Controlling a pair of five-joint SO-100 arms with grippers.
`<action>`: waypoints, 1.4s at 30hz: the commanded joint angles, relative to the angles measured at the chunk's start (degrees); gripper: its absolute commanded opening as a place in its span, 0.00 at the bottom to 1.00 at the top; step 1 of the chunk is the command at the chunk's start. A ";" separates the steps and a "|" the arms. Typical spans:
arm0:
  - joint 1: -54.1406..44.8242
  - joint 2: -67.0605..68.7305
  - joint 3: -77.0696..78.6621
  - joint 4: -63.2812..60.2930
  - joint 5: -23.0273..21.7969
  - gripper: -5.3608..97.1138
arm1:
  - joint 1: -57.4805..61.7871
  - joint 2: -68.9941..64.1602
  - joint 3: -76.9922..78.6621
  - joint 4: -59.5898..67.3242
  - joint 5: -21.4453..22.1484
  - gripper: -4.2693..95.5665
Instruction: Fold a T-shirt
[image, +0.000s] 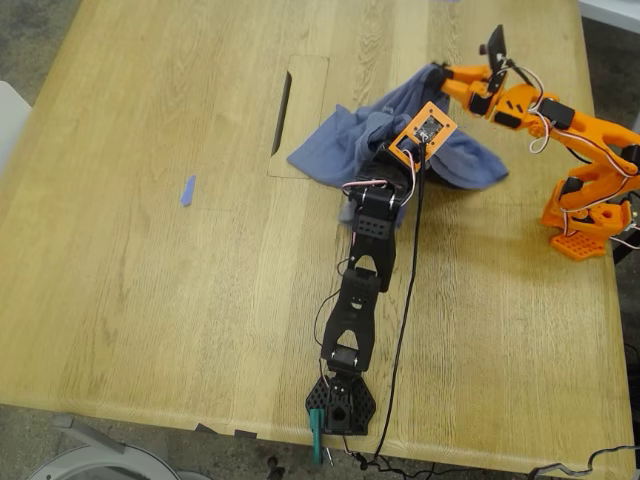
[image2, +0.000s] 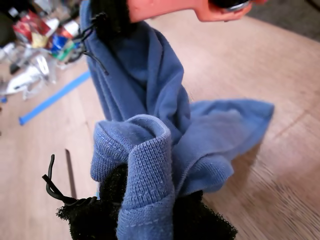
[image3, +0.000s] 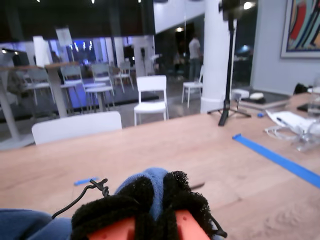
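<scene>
My first hand (image2: 150, 210) is shut tight on the T-shirt (image: 345, 145), which hangs bunched between my hands. My second hand (image3: 150, 210) pinches a blue fold too. I should pull both apart slowly to flatten it. The sleeves and picture are hidden.

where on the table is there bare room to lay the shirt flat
Widest bare wood is at the exterior view's left, between the table edge and the black arm, holding only a tiny blue scrap. A narrower strip lies below the orange arm. It is crowded around the T-shirt, where both pincers grip cloth.
</scene>
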 joint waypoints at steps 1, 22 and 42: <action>-1.41 13.45 -2.02 -0.53 0.62 0.05 | -0.79 0.35 -6.42 -2.37 -0.53 0.04; -1.05 26.98 -2.11 -12.13 1.49 0.05 | -2.99 -4.48 -26.54 -7.12 -2.02 0.04; 2.64 33.57 -2.20 -21.71 3.08 0.05 | -7.47 -2.02 -32.70 -6.24 -2.37 0.04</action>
